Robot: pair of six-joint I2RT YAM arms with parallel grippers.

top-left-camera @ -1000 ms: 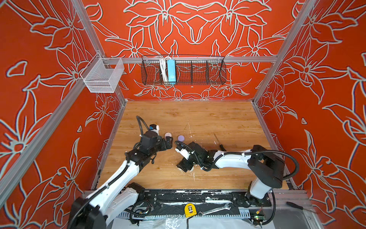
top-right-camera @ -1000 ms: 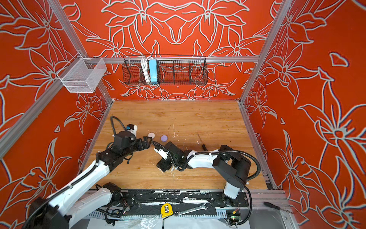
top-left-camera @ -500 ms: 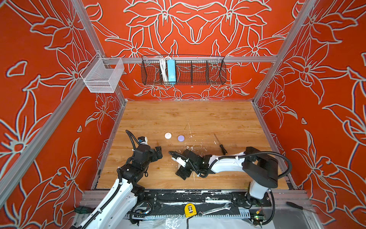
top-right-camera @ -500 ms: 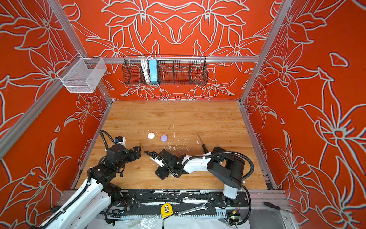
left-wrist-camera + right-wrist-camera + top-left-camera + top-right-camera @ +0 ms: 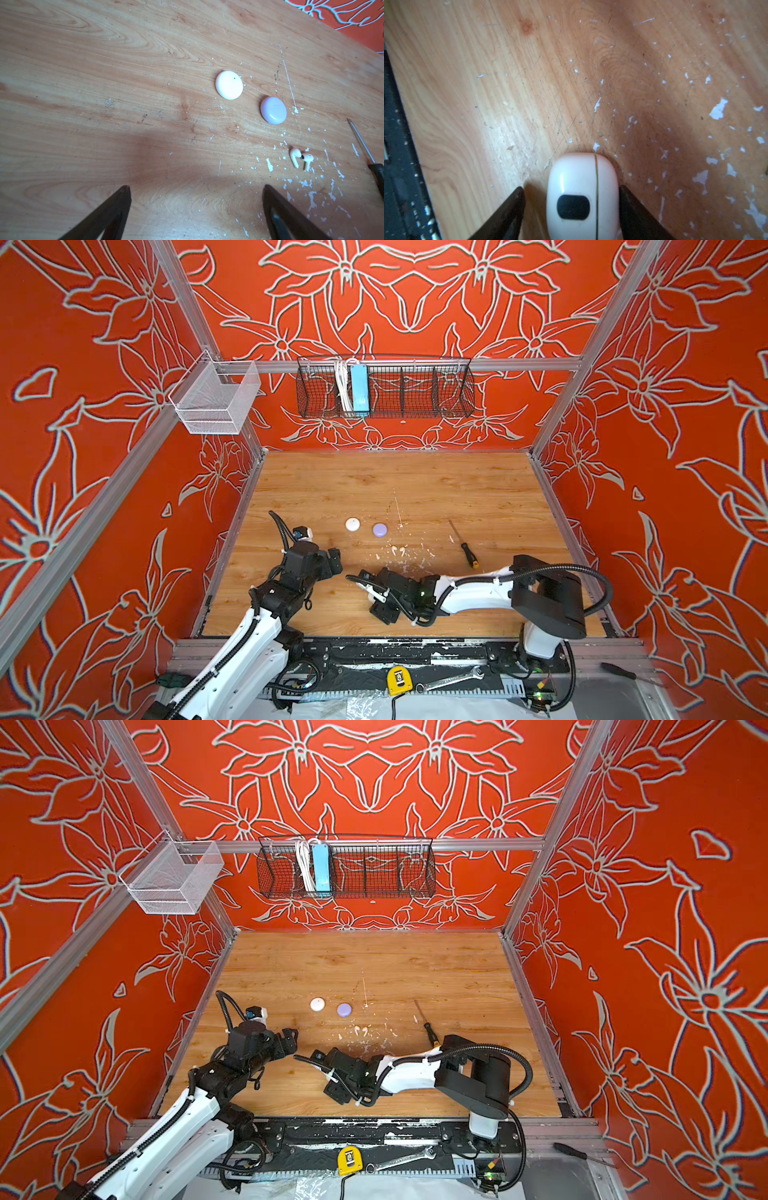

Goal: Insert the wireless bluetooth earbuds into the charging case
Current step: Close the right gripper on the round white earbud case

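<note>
Straddles white case at lower middle of frame with right claw, not clenched; left claw released, empty. May shove case sideways on tabletop through one-sided contact.

table | white round case beside lavender case | earbuds in paint flecks | screwdriver nearby | charging case too

Orange-red walls bear pale flower outlines — cream earbuds, white charging case, lavender disc, wood-grain table.
</note>
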